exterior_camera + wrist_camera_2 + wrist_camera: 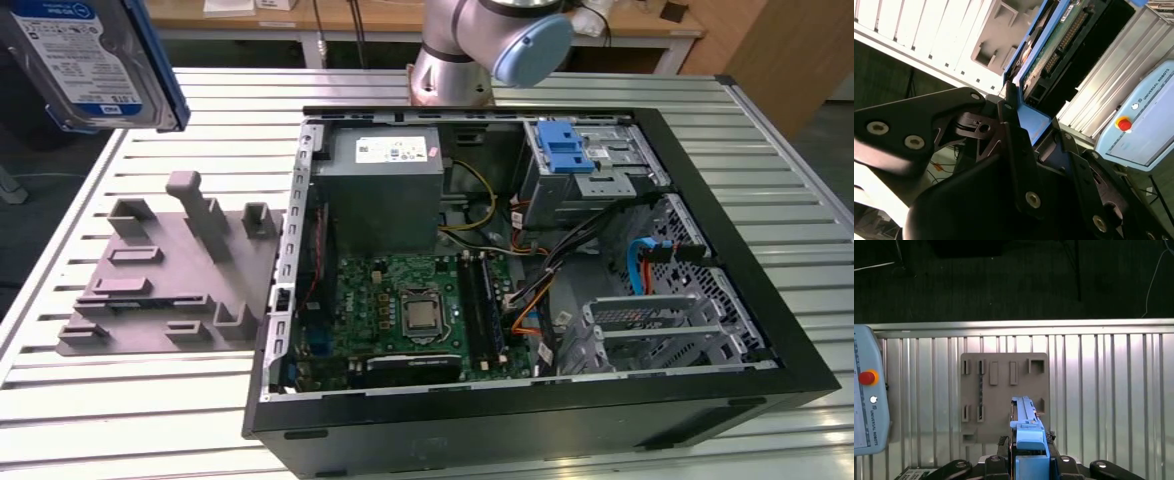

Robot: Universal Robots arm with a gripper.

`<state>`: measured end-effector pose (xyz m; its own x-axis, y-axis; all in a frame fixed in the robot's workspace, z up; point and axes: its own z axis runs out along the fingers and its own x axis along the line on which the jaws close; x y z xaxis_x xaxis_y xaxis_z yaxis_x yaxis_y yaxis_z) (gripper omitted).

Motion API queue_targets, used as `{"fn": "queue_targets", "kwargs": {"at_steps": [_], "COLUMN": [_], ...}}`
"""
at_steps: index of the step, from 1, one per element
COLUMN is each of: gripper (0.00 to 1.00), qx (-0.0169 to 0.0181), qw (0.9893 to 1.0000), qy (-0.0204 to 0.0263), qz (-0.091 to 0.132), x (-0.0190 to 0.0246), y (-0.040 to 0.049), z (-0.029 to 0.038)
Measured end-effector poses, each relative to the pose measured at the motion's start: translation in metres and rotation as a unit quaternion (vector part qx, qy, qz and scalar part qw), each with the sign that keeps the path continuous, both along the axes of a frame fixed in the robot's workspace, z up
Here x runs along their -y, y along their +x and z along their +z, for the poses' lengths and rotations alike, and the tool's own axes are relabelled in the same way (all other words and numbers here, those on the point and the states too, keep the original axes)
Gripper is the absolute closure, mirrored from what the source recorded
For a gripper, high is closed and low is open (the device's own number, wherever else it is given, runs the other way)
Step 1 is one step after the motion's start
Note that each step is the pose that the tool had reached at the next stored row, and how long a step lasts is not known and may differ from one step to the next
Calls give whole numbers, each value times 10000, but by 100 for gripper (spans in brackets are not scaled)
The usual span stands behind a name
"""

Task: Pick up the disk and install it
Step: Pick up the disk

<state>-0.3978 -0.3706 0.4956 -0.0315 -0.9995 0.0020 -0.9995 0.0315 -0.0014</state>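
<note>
Fingers [1013,140] pinch the blue-railed edge of your disk [1054,45], closed down to its thickness. You see it held high over the grey fixture [1004,390] on the desk [1104,390].

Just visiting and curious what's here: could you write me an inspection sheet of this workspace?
Surface: slatted metal table, bearing an open computer case and a grey fixture.
Job's things: disk held in the air, outside the case.
Clutter: nothing seen.
Grippers: tool shut on the disk's blue-railed edges.
Cables: black, orange and blue leads inside the case.
Surroundings: arm's base behind the case, teach pendant nearby, wooden bench beyond.
</note>
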Motion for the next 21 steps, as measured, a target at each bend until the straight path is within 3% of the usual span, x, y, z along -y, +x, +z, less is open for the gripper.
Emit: {"fn": "queue_targets", "kwargs": {"at_steps": [3,10,21], "gripper": [64,64,64], "qx": [-1,0,-2], "qw": [10000,10000,10000], "qy": [0,0,0], "qz": [0,0,0], "x": [41,183,285], "y": [39,102,313], "z": [0,0,0]}}
